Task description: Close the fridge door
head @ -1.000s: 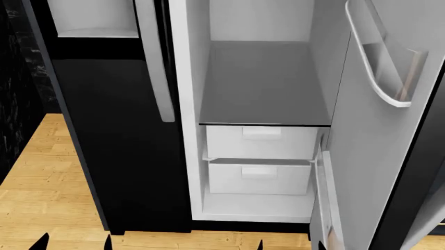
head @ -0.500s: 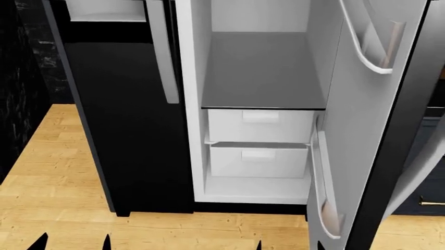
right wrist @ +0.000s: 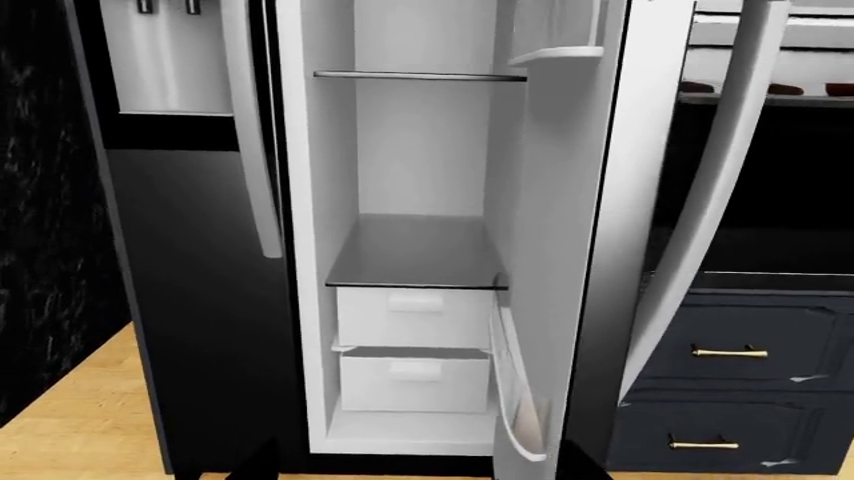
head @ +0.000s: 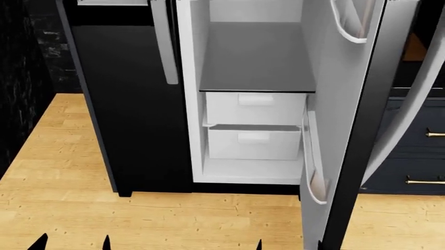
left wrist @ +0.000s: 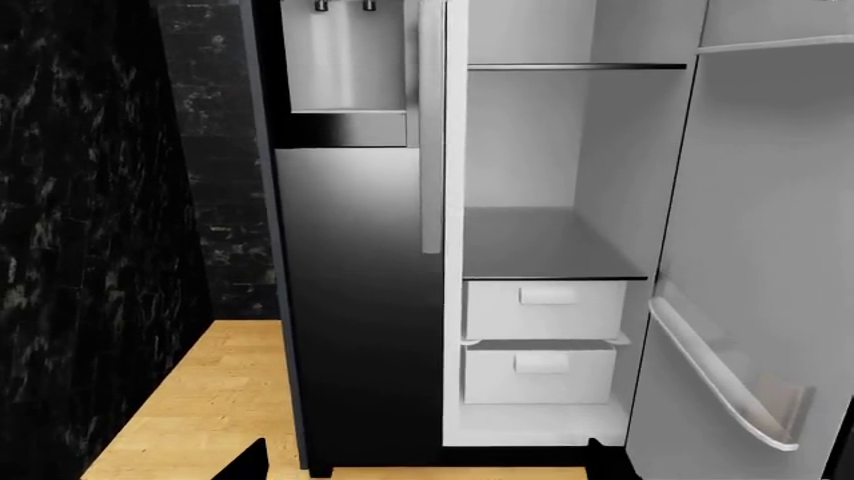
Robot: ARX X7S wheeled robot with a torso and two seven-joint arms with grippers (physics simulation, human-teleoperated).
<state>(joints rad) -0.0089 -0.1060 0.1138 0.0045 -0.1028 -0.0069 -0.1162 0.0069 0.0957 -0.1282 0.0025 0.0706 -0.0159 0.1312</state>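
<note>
One fridge door (head: 341,120) stands open, untouched.

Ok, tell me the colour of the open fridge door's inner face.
White. The fridge door's inner face shows best in the left wrist view.

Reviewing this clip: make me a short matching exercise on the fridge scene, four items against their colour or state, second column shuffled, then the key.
Items
1. the fridge door
2. the other fridge door with the dispenser
3. fridge drawers
4. cabinet drawer pulls

Descriptions
A. shut, glossy black
B. brass-coloured bars on dark blue fronts
C. swung open, white inner face showing
D. white, stacked under a grey shelf

Pairs: 1-C, 2-A, 3-D, 4-B
</note>
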